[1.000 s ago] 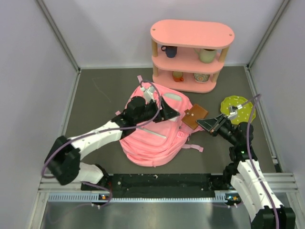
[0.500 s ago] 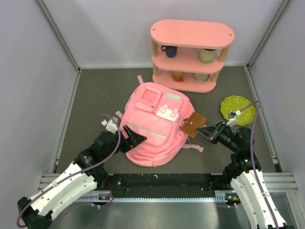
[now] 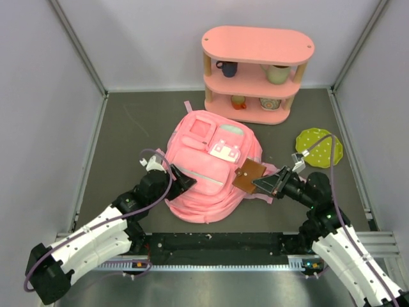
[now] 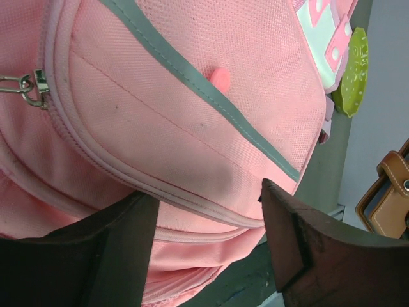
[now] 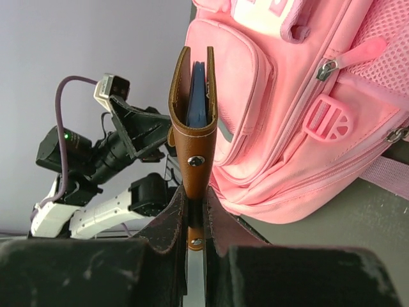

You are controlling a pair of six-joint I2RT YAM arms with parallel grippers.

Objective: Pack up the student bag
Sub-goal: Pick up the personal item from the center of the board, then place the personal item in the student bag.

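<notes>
The bag [image 3: 208, 192] lies flat in the middle of the frame. At its right edge our right gripper [image 3: 263, 183] is clamped on a brown wallet [image 3: 248, 174]; at its lower left our left gripper [image 3: 181, 179], fingers apart, faces the zipper [image 4: 192, 208].

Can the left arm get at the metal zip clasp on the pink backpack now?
Probably yes: the open left gripper sits at the pink fabric backpack, and the metal zip clasp lies bare just beside it, nothing between.
</notes>
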